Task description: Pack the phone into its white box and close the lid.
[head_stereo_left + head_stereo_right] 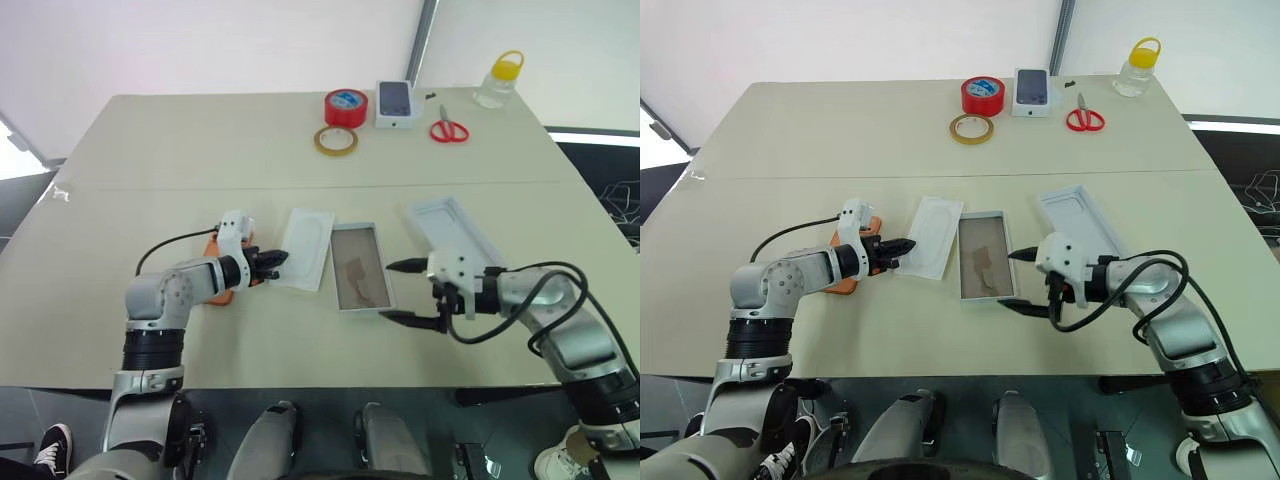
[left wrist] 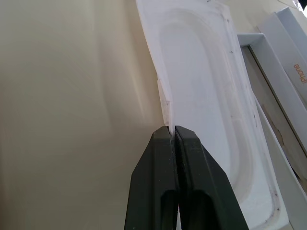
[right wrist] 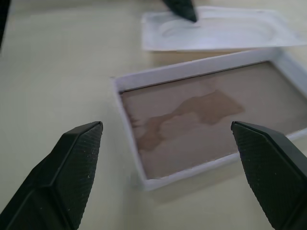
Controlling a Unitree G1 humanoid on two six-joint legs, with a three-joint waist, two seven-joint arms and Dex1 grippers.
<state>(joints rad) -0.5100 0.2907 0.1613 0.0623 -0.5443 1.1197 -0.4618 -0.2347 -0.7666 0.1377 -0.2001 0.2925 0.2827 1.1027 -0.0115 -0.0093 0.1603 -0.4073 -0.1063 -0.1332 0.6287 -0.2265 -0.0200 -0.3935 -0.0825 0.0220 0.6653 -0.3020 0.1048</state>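
Phone [image 1: 216, 262] is the thing to judge first: a flat, rigid orange slab, likely smooth-backed and fairly dense for its thinness, so it could slip from a light pinch; taking it by the long edges near the middle looks safest, away from the lens cluster. It lies on the counter [image 1: 150, 150] at the robot's left, mostly hidden under the left gripper [image 1: 278, 262] and wrist, behind the fingertips, not between them. That gripper's jaws are pressed together on the near edge of the flat white insert [image 1: 308, 248], a thin, light, flexible sheet just left of the white box [image 1: 359, 266]. The box, light with thin walls that would buckle under a hard squeeze, stands open and empty. The right gripper [image 1: 405, 291] has its jaws spread wide just beside the box's right wall, holding nothing. The lid [image 1: 456, 231] lies past it, to the right.
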